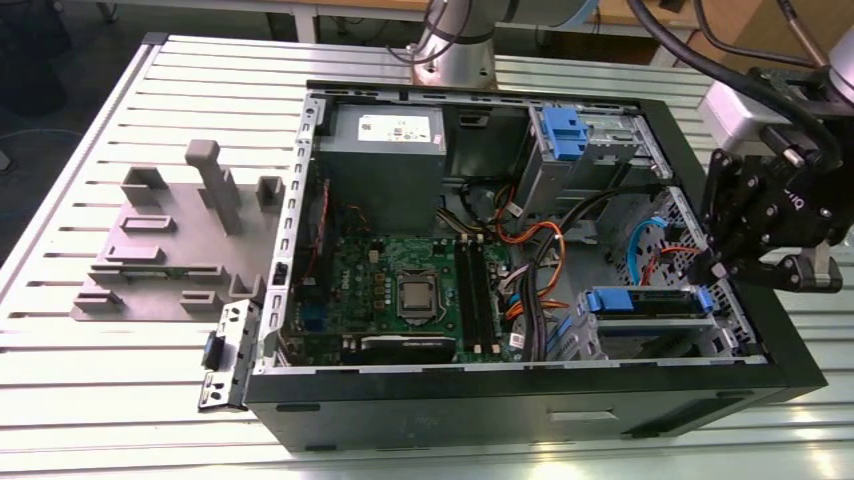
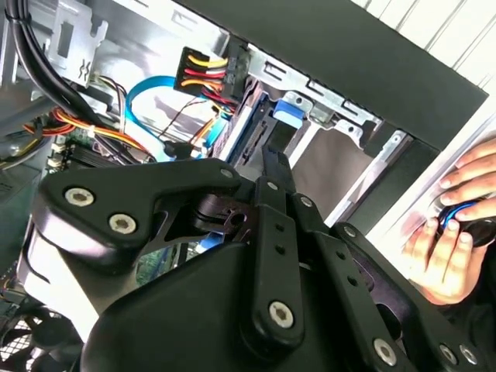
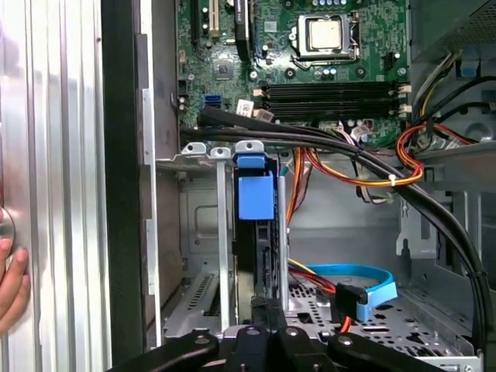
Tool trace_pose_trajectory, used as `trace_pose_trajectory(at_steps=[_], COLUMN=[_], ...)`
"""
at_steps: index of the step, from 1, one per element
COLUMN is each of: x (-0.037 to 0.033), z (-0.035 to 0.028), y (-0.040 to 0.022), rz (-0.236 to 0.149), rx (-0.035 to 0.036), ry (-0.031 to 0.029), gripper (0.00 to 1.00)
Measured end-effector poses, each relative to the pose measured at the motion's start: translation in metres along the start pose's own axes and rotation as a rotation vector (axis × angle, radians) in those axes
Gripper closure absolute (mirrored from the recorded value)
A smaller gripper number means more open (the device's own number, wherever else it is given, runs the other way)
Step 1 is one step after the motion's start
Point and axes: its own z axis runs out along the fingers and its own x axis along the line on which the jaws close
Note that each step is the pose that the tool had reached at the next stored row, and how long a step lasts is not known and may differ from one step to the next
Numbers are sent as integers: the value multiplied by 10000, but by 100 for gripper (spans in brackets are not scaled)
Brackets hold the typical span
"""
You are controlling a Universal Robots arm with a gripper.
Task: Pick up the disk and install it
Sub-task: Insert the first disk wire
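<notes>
From my station, the exterior view's left shows a grey plastic fixture [image 1: 167, 240] lying on the slatted metal table [image 1: 80, 400], and just beside the case's near corner a small black-and-silver bracket [image 1: 227, 355] rests on the slats. Next comes the open computer case [image 1: 534, 395], lying on its side, with the grey power supply [image 1: 387, 140] at its far end and the motherboard [image 1: 400, 290] with its bare processor [image 1: 416, 297] below that. Orange and black cables [image 1: 527, 240] run across the middle. Further toward the exterior view's right, the disk [image 1: 647, 300] sits in the drive cage [image 1: 654, 335] at the case's near corner, its blue carrier end showing; in the first wrist view the disk [image 3: 256, 232] stands edge-on in its slot, blue tab uppermost, and in the second wrist view its blue tab [image 2: 293, 108] peeks past the black linkage. The gripper [image 1: 767, 270] hangs over the case's edge just beside that cage, and its fingers are shut. A person's hand [image 2: 457, 225] rests on the table outside the case wall.
</notes>
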Motion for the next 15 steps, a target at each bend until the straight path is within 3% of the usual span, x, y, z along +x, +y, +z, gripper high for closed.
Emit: trace_pose_trajectory(at_steps=[5, 15], x=[-24, -139], z=[0, -3], y=[-64, -95], rz=[-8, -69], rx=[-57, -74], ry=[2, 4], gripper=[89, 89])
